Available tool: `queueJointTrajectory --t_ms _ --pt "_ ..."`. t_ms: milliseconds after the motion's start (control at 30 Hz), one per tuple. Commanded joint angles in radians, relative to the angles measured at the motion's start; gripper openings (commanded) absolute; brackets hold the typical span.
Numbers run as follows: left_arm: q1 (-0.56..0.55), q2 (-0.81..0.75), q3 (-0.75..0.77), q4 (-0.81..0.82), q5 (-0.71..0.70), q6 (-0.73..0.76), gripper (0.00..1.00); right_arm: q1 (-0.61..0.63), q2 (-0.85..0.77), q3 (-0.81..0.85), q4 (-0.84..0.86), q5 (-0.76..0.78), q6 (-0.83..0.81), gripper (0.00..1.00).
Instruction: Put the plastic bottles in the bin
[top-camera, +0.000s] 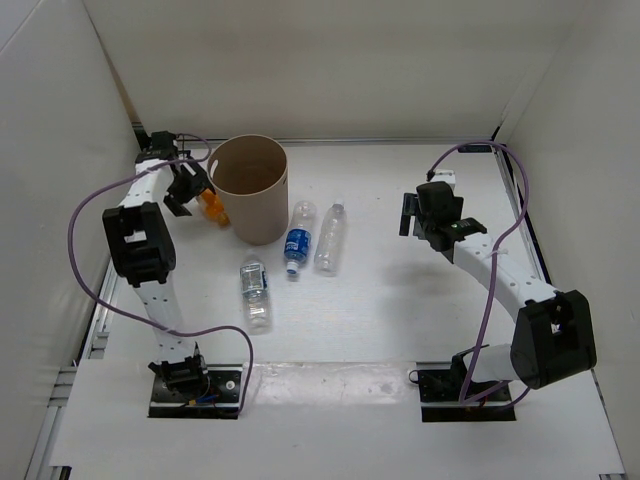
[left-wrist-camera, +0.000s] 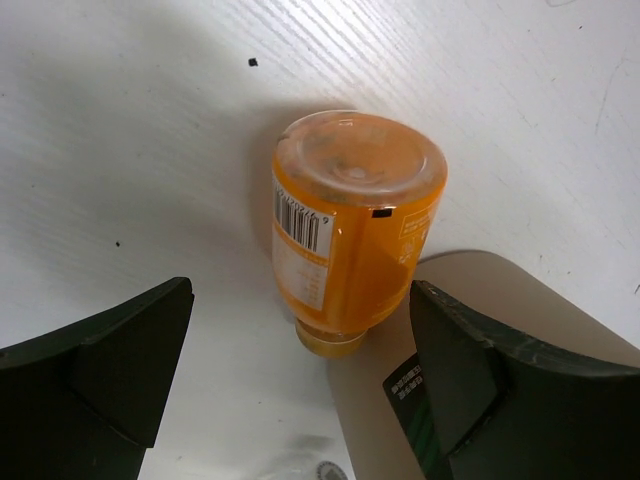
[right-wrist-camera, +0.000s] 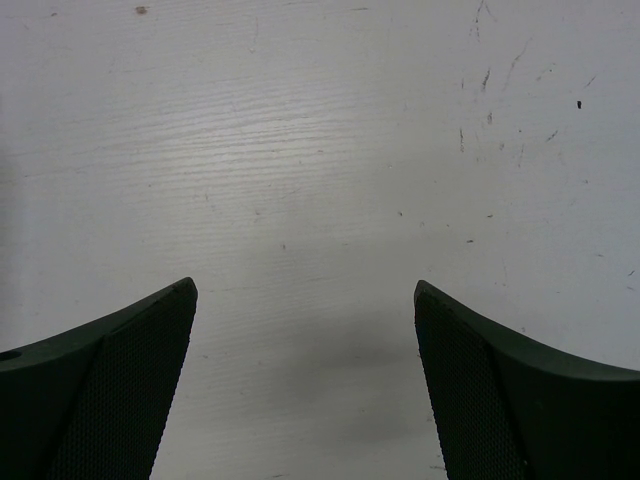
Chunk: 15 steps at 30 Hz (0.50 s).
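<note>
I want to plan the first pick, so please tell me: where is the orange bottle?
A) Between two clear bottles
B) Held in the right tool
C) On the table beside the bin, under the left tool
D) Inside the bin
C: the orange bottle lies on the table beside the bin, under the open left tool, which does not grip it.

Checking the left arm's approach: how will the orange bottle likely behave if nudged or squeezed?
The orange bottle lies on its side and is round, so a nudge would probably roll it, maybe against the bin beside it. It looks filled throughout, so likely firm and fairly heavy for its size. Glossy plastic may slip in the open left gripper.
</note>
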Motion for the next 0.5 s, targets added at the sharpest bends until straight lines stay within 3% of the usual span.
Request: queueJointTrajectory --t_ms 0,467 --pt "-0.009 -0.002 0.052 0.026 -0.024 0.021 1.0 -0.006 -0.002 0.039 0.017 -0.009 -0.006 0.9" --pt "-0.05 0.133 0.206 -0.027 -0.03 0.053 1.0 -0.026 0.003 0.036 0.029 -0.038 -0.011 0.9"
